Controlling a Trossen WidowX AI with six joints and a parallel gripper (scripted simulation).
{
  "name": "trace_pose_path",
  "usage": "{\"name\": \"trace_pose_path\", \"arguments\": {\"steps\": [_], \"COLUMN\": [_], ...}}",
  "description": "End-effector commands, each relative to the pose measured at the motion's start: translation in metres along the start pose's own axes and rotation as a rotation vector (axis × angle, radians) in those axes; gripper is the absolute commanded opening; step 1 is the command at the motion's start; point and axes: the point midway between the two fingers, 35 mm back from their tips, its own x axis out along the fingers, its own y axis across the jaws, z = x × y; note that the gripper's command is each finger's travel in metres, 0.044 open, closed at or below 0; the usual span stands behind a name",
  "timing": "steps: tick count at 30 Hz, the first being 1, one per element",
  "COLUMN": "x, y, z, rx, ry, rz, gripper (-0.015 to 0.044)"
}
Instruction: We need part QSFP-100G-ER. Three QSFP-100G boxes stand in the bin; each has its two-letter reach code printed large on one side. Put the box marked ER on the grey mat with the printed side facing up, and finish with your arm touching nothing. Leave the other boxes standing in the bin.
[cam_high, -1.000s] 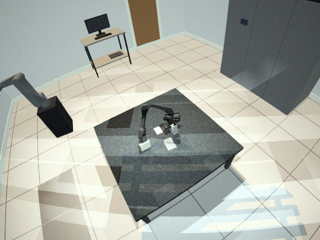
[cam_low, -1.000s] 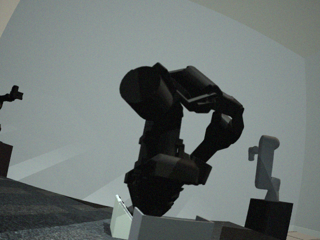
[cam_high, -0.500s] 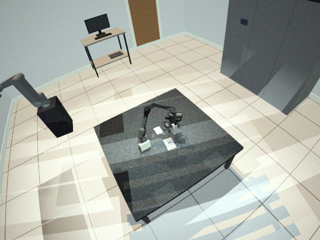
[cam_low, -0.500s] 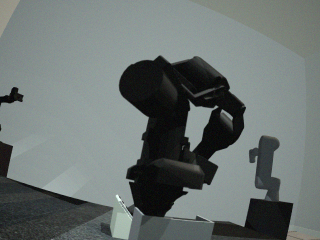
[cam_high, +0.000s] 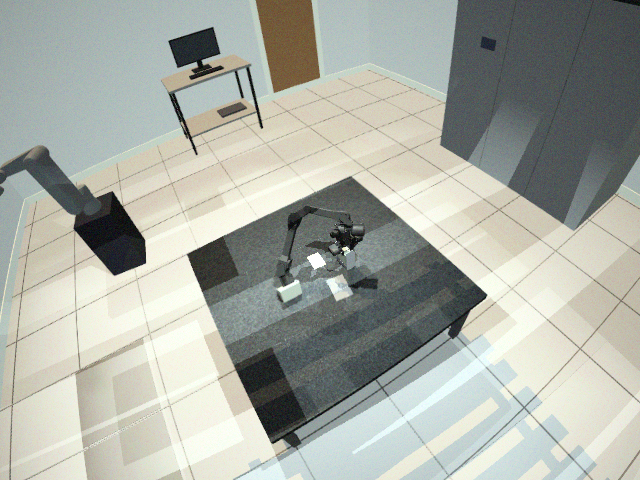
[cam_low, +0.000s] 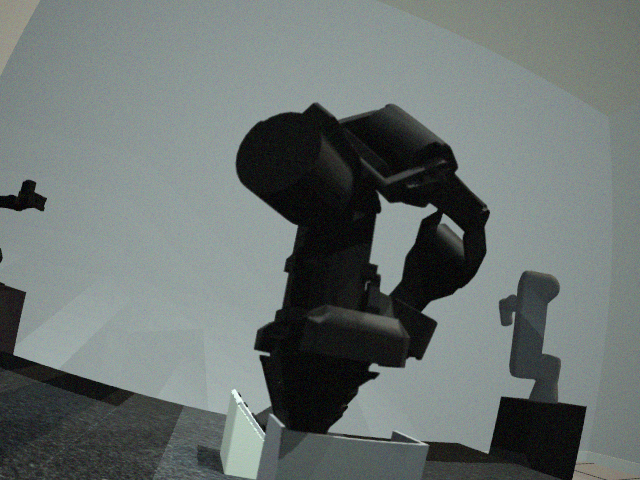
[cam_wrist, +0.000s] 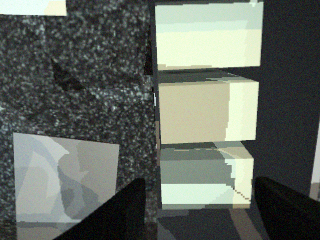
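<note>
Boxes (cam_wrist: 209, 112) stood three in a row in the bin (cam_high: 351, 259) (cam_low: 351, 457) (cam_wrist: 287, 105) as I held the end effector (cam_high: 345, 253) (cam_low: 305, 429) (cam_wrist: 199, 186) open, fingers apart, astride the wrist view's lowest.

The arm (cam_high: 290, 242) (cam_low: 330, 268) arches up and over, its wrist bent so the gripper (cam_low: 305, 426) (cam_wrist: 199, 186) points downward. The gripper's two dark fingers stand apart, partway open.

A black arm (cam_high: 290, 237) (cam_low: 330, 268) with fat rounded joint housings, angular links and dark tapered jaws
</note>
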Motion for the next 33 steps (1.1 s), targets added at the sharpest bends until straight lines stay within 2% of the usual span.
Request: {"name": "trace_pose_path", "arguments": {"steps": [1, 5, 9, 20, 29, 33], "x": [-0.028, -0.032, -0.052, -0.047, -0.047, -0.047], "y": [0.000, 0.001, 0.000, -0.001, -0.003, -0.004], "z": [0.000, 0.000, 0.000, 0.001, 0.000, -0.001], "rx": [-0.006, -0.001, 0.057, 0.034, 0.206, 0.297], "ry": [0.010, 0.009, 0.003, 0.004, 0.015, 0.013], "rz": [-0.013, -0.014, -0.021, -0.027, -0.109, -0.154], "gripper": [0.0243, 0.0243, 0.0243, 0.0243, 0.0007, 0.0000]}}
